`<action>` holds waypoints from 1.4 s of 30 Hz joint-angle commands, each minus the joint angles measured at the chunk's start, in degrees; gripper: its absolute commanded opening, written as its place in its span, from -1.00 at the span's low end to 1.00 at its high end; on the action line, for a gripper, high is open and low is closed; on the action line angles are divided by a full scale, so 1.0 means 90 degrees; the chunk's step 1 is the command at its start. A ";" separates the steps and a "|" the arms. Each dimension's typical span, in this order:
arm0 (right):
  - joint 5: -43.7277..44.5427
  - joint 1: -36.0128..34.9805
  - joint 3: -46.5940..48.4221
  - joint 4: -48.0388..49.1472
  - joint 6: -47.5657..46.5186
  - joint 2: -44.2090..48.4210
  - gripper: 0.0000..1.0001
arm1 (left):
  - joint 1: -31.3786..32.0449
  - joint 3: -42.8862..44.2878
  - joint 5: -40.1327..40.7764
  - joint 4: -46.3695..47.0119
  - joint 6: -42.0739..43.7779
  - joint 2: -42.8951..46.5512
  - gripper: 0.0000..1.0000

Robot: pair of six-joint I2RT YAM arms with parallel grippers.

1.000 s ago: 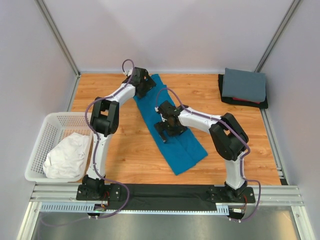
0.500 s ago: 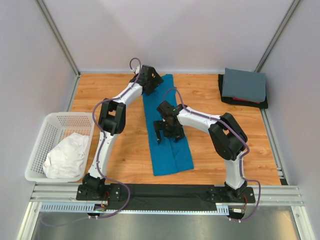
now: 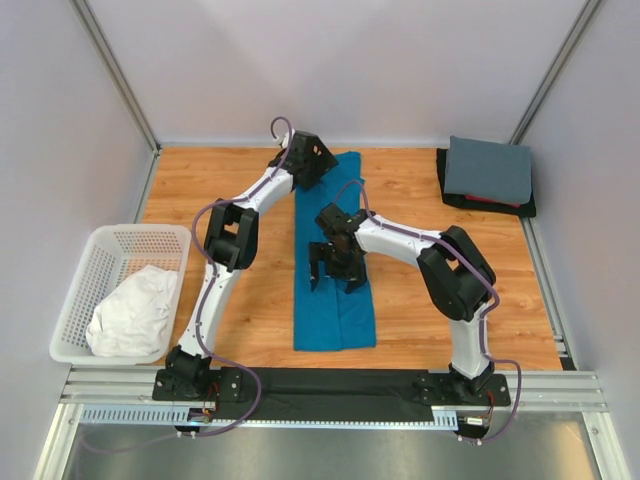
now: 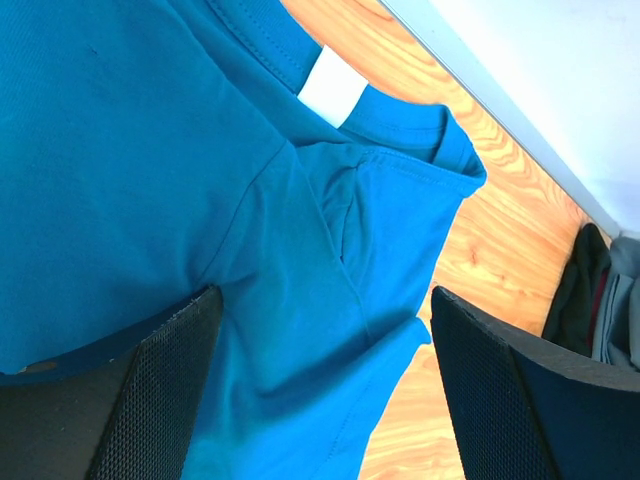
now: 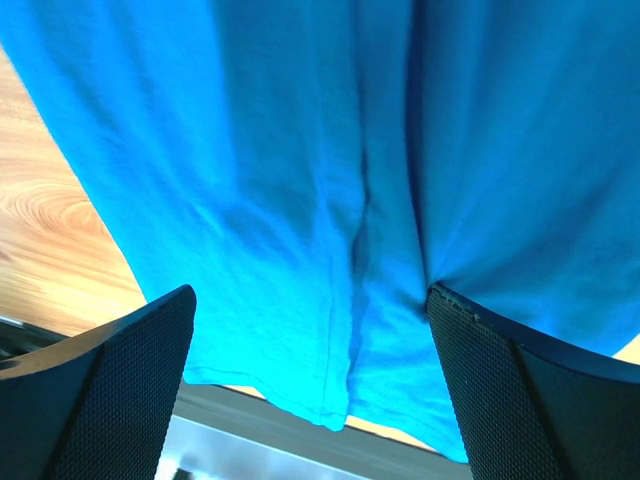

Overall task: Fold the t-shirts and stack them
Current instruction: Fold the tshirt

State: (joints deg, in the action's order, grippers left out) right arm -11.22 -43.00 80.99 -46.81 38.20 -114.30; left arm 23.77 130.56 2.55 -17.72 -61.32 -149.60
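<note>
**Top external: teal tee [image 3: 335, 315] in a long strip, both grippers spread over it**

Folded lengthwise into a narrow band down the middle of the table [image 3: 400, 325], collar end far, hem end near the arm bases. At the far end, left gripper [image 3: 318, 168] over the collar. At mid-length, right gripper [image 3: 335, 275] squarely over the band. Both with jaws wide apart, clamped on nothing.

Left wrist view: mesh-padded fingers [image 4: 165, 390] at either side of the frame, blue cloth filling most of the gap and running past the left one only. Neckband with a white label [image 4: 335, 88] just beyond, folded sleeve beside it.

Right wrist view: fingers [image 5: 120, 390] likewise far apart, cloth spanning the whole space between, a fold line straight down the centre, hem at the bottom. (Whether any fingertip actually presses the cloth: cannot tell.)

Elsewhere: grey tee [image 3: 488, 168] folded atop a dark tee [image 3: 446, 180] in the far right corner, sliver of a red tee [image 3: 497, 202] between them, well apart from both grippers. White tee [image 3: 135, 310] crumpled in the basket [image 3: 80, 270] at the left edge.
</note>
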 commanded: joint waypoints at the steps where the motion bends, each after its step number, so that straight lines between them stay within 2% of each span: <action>1: -0.0159 0.0071 -0.0259 -0.0220 0.0658 0.0219 1.00 | -0.0004 0.0102 -0.0155 -0.0112 0.0221 -0.0312 0.83; 5: 0.0348 0.0314 0.0287 -0.0326 0.0688 0.0502 1.00 | -0.0092 -0.0072 -0.1002 0.0297 0.0845 0.0146 0.84; 7: 0.0620 0.0616 0.0804 -0.0375 0.0581 0.0804 1.00 | -0.0228 -0.0258 -0.1336 0.0454 0.1372 0.0770 0.85; 11: 0.1401 0.1329 0.1615 -0.0444 0.0385 0.1312 1.00 | -0.0453 -0.1494 -0.1718 0.1019 0.2134 0.2293 0.89; 12: 0.1442 0.1524 0.1665 -0.0241 0.0375 0.1555 1.00 | -0.0492 -0.1721 -0.1709 0.1098 0.2261 0.2895 0.91; 17: 0.1403 0.2658 0.1372 0.1418 0.0132 0.1987 1.00 | -0.0581 -0.3135 -0.1932 0.1002 0.2868 0.4257 0.93; 19: 0.1481 0.2815 0.1508 0.1664 -0.0229 0.1744 1.00 | -0.0580 -0.3674 -0.2069 0.0992 0.2819 0.4804 0.91; 20: 0.1472 0.2931 0.1741 0.1820 -0.0337 0.1588 1.00 | -0.0561 -0.4276 -0.2196 0.1059 0.2751 0.4980 0.90; 22: 0.1394 0.3000 0.2122 0.1880 -0.0717 0.0945 0.98 | -0.0435 -0.4904 -0.2265 0.1128 0.2722 0.5488 0.87; 24: 0.1084 0.3011 0.2912 0.1648 -0.0893 0.0127 0.90 | -0.0259 -0.5713 -0.2198 0.1138 0.2751 0.5936 0.85; 26: 0.0896 0.3011 0.3585 0.1442 -0.0973 -0.0374 0.73 | 0.0102 -0.6291 -0.1955 0.0983 0.2838 0.6152 0.84; 29: 0.0827 0.3020 0.3930 0.1441 -0.0885 -0.1078 0.63 | 0.0571 -0.6838 -0.1642 0.0709 0.2917 0.6426 0.82; 34: 0.0739 0.3011 0.4106 0.1948 -0.0894 -0.1801 0.45 | 0.1292 -0.7377 -0.1358 0.0621 0.2809 0.6456 0.76; 38: 0.0856 0.3011 0.4798 0.1803 -0.1118 -0.2590 0.40 | 0.1743 -0.7475 -0.0977 0.0367 0.2790 0.6213 0.71; 42: 0.0856 0.3020 0.5219 0.1822 -0.1139 -0.2964 0.33 | 0.2026 -0.7631 -0.0937 0.0298 0.2644 0.5997 0.59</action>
State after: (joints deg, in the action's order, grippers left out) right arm -3.73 -15.84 123.46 -33.01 29.61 -139.74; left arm 40.42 62.87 -7.92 -14.35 -37.21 -94.37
